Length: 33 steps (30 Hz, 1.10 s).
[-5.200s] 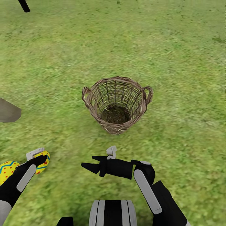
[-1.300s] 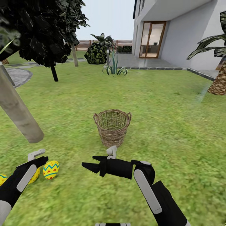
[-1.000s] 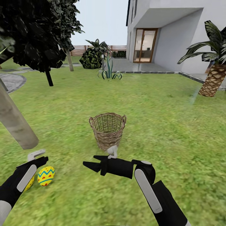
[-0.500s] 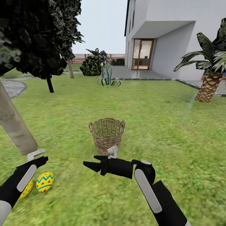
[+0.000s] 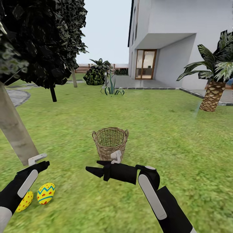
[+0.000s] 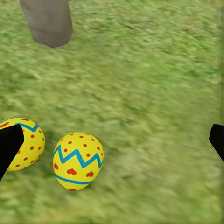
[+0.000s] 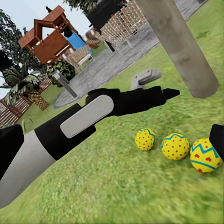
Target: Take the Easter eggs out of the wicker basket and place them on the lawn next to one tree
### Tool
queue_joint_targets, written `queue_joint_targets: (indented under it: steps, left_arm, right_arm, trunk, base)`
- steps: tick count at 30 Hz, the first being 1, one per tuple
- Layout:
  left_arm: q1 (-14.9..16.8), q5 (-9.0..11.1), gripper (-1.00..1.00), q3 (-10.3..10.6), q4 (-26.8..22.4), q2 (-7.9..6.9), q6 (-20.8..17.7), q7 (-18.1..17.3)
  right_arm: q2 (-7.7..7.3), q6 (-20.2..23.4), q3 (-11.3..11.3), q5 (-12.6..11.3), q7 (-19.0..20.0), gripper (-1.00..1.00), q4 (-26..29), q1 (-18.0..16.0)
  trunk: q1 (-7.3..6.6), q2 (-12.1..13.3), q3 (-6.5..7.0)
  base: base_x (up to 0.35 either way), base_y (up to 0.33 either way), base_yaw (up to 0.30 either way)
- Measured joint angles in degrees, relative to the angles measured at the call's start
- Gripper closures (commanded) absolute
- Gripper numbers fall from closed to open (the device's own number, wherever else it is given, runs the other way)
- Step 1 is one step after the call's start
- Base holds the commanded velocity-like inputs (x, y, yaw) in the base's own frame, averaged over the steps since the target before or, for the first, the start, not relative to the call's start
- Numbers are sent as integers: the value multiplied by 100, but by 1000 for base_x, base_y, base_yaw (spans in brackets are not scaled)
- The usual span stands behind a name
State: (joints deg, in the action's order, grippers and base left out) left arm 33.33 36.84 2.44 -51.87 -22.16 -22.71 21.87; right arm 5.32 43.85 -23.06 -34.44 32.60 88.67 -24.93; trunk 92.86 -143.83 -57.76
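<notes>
Three yellow Easter eggs with red dots (image 7: 175, 146) lie in a row on the lawn (image 5: 155, 129) at the foot of the pale leaning tree trunk (image 5: 16, 132). The head view shows two of them (image 5: 46, 193) by my left arm. The wicker basket (image 5: 110, 140) stands upright farther out on the grass, and no egg shows through its weave. My left gripper (image 5: 45, 165) hangs open just above the eggs (image 6: 78, 161), holding nothing. Out in front of me, my right gripper (image 5: 91, 166) is open and empty, pointing toward the eggs.
A thin dark-trunked tree (image 5: 53, 94) and a round stone area (image 5: 16, 95) lie at the far left. A spiky plant (image 5: 111, 89), the grey patio (image 5: 145, 82) and the house stand behind. A scaly palm (image 5: 213, 94) rises at the right.
The head view has lifted from looking down into the empty basket to looking across the garden, and the basket now sits farther off. Both arms keep their pose, grippers open.
</notes>
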Motion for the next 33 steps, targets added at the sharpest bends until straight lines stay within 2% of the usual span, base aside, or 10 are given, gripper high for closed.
queue_joint_targets:
  steps: [33]
  left_arm:
    - [-3, 1, -100, -6, -7, 0, 10, 64]
  right_arm:
    - [-7, 0, 41, -6, 26, -100, 16, 0]
  trunk:
    - [-85, 44, 732]
  base:
    - [0, 0, 0]
